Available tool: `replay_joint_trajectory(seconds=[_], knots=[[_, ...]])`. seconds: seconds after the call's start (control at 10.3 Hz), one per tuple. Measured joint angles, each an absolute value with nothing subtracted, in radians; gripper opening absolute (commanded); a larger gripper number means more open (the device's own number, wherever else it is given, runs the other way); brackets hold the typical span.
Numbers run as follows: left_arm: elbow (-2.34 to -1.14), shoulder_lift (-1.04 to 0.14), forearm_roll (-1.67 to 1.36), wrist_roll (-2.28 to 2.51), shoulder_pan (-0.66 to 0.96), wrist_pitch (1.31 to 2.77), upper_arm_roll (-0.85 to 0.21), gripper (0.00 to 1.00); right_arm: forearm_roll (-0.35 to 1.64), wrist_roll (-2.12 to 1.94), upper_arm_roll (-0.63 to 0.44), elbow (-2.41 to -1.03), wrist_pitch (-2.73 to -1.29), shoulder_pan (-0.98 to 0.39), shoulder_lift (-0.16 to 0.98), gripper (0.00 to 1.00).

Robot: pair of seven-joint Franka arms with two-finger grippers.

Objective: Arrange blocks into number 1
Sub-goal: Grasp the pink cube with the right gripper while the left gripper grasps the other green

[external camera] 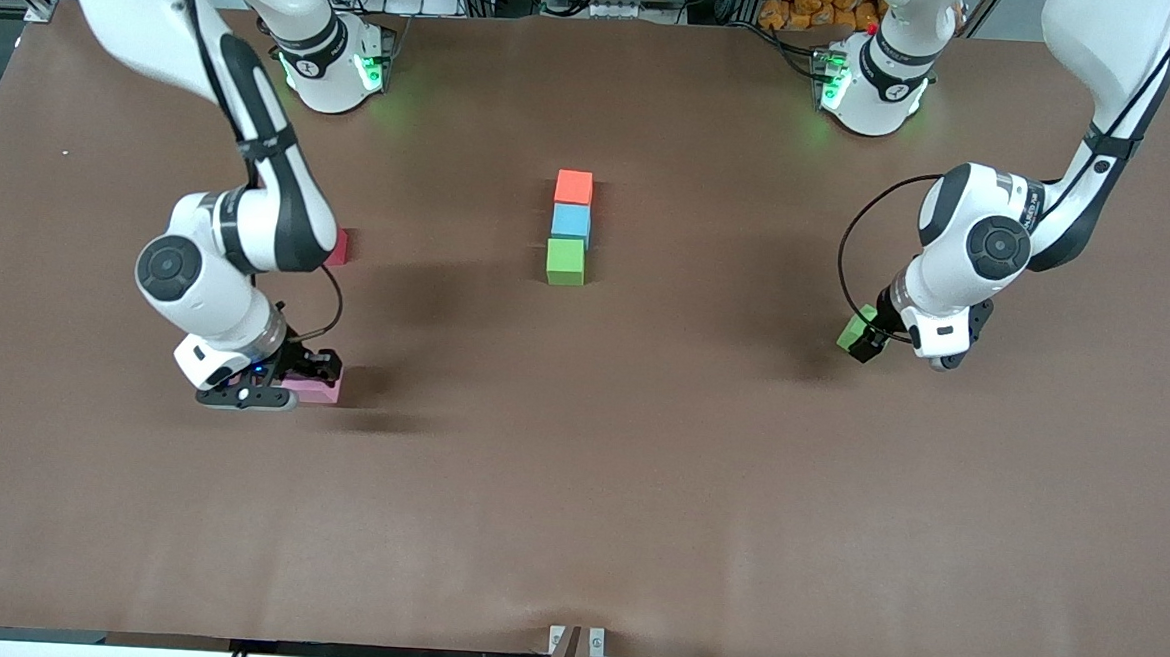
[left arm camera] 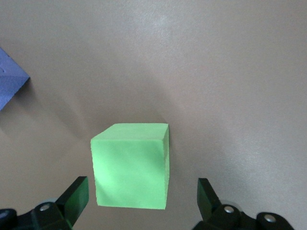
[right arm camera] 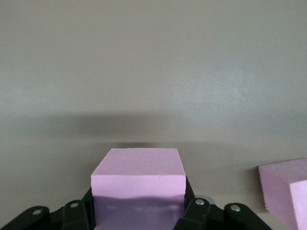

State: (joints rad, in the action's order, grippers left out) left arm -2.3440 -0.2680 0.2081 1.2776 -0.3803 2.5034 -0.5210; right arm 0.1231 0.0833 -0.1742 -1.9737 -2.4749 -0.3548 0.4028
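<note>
Three blocks stand in a single file at the table's middle: an orange block (external camera: pixel 573 187), then a light blue block (external camera: pixel 571 222), then a green block (external camera: pixel 565 261) nearest the front camera. My right gripper (external camera: pixel 302 382) (right arm camera: pixel 138 211) is raised at the right arm's end of the table. It is shut on a pink block (external camera: pixel 319 392) (right arm camera: pixel 138 175), one finger against each side. At the left arm's end, my left gripper (external camera: pixel 867 341) (left arm camera: pixel 142 199) is open and hangs over a second green block (external camera: pixel 853 328) (left arm camera: pixel 130 165), which lies just ahead of its fingers (left arm camera: pixel 76 196), untouched.
A red cube (external camera: pixel 339 248) lies beside the right arm's forearm, farther from the front camera than the pink block. A purple cube's corner (left arm camera: pixel 9 88) shows near the second green block. Another pink piece (right arm camera: pixel 285 189) lies close beside the held block.
</note>
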Motion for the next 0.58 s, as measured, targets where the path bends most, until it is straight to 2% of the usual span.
replay_joint_trajectory(seconds=[0.29,0.58], knots=[[-2.377,-0.276,0.208,1.28,-0.383,2.565,-0.519,1.0,0.133,0.199,-0.253,-1.974,-2.47,-0.544,0.376,0.63],[-2.384,-0.297,0.208,1.28,-0.388,2.585,-0.515,1.0,0.134,0.379,-0.275,-1.968,-2.473,-0.696,0.375,0.63]])
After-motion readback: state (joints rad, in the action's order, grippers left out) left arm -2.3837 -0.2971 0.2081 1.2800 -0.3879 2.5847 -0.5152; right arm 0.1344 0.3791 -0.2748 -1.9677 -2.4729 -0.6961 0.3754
